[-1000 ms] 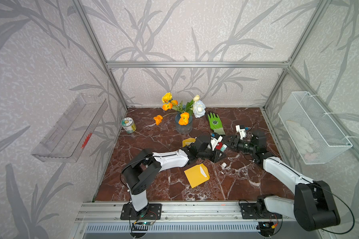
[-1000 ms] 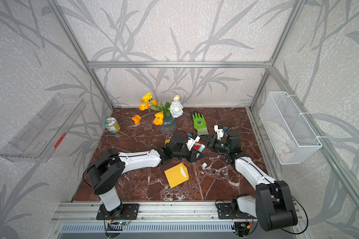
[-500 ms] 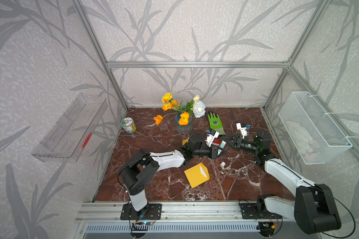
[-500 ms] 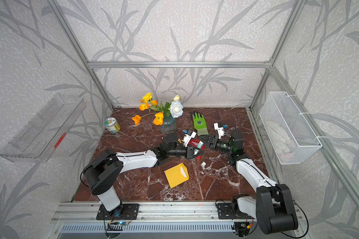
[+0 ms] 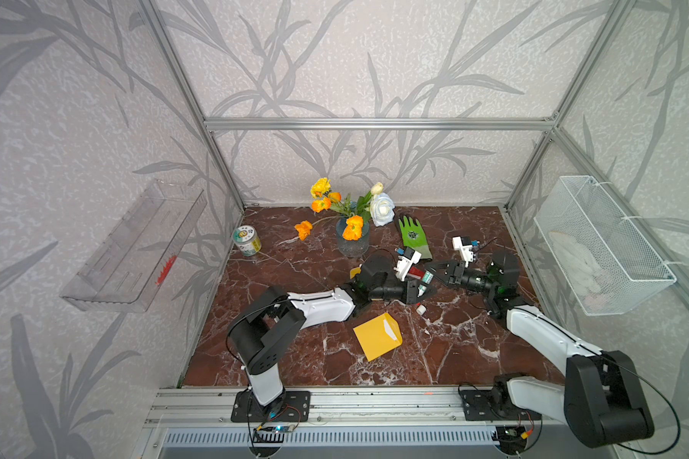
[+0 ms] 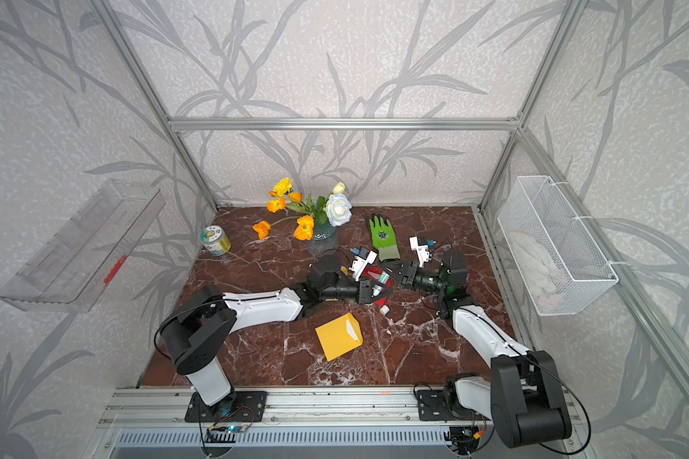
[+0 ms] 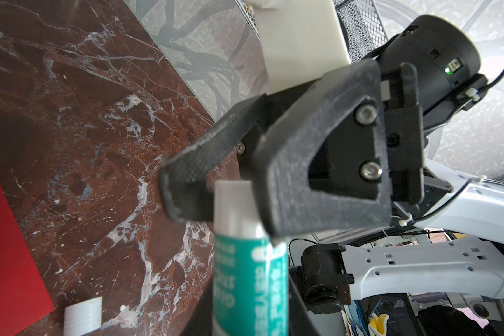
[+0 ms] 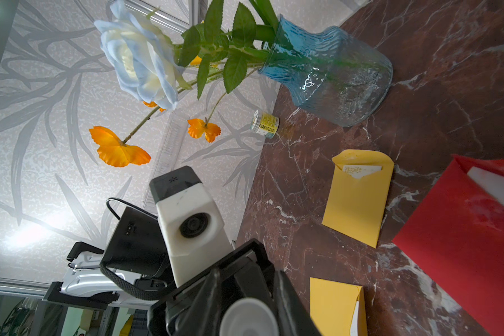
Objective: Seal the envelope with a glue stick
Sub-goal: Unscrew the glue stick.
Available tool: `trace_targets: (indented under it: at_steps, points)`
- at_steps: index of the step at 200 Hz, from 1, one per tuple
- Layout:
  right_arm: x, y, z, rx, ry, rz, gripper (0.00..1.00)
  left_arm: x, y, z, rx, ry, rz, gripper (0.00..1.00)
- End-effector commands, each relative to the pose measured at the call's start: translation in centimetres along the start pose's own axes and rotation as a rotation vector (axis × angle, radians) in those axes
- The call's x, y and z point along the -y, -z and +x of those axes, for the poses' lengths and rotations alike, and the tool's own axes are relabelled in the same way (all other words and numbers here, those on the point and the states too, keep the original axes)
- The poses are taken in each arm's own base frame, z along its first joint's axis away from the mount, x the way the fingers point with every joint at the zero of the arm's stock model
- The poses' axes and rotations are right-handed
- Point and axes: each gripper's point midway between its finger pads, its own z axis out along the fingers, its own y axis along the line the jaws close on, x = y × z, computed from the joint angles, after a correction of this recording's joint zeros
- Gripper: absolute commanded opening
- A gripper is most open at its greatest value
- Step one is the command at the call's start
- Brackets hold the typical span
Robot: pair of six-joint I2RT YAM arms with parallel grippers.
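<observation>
The glue stick (image 5: 426, 278) (image 6: 381, 280), a white tube with a teal label (image 7: 249, 279), hangs above the marble between both arms. My left gripper (image 5: 417, 289) (image 7: 249, 325) is shut on its labelled body. My right gripper (image 5: 432, 274) (image 7: 227, 200) is shut on its white end, which shows end-on (image 8: 249, 318) in the right wrist view. A loose white cap (image 5: 421, 308) (image 7: 82, 315) lies on the table below them. A yellow envelope (image 5: 378, 336) (image 8: 333, 305) lies nearer the front. A red envelope (image 5: 414, 272) (image 8: 463, 232) lies under the grippers. Another yellow envelope (image 8: 358, 197) has its flap open.
A blue glass vase of flowers (image 5: 352, 238) and a green glove (image 5: 413, 234) stand behind the grippers. A small tin (image 5: 246, 240) lies at the back left. A wire basket (image 5: 597, 246) hangs on the right wall, a clear shelf (image 5: 136, 246) on the left wall.
My right gripper's jaws have closed onto the white end of the glue stick. My left gripper has kept its hold on the stick and shifted only slightly.
</observation>
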Motion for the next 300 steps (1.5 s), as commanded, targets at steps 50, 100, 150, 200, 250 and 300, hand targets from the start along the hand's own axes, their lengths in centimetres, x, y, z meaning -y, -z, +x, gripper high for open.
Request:
trace_targets:
  at_steps: [50,100,150,200,250,300]
  points:
    - [2.2,-0.1,0.6,-0.016,-0.045,0.098,0.2,0.5,0.2,-0.4,0.012,-0.074,-0.032,0.0]
    - [7.6,-0.5,1.7,-0.027,-0.127,0.434,0.14,-0.8,-0.4,1.6,-0.059,-0.291,-0.297,0.0]
    - [10.7,-0.5,2.5,0.028,-0.159,0.72,0.14,-2.6,-0.1,1.6,-0.03,-0.459,-0.574,0.0]
    - [9.7,-1.8,2.5,0.029,-0.083,0.736,0.33,-2.2,-0.5,1.0,-0.016,-0.432,-0.591,0.0]
    - [5.5,-3.3,2.5,0.009,-0.028,0.441,0.67,-0.3,0.3,0.9,-0.014,-0.335,-0.434,0.0]
    - [2.7,-3.2,3.4,-0.056,-0.039,0.288,0.62,-0.5,1.0,0.6,-0.025,-0.275,-0.39,0.0]
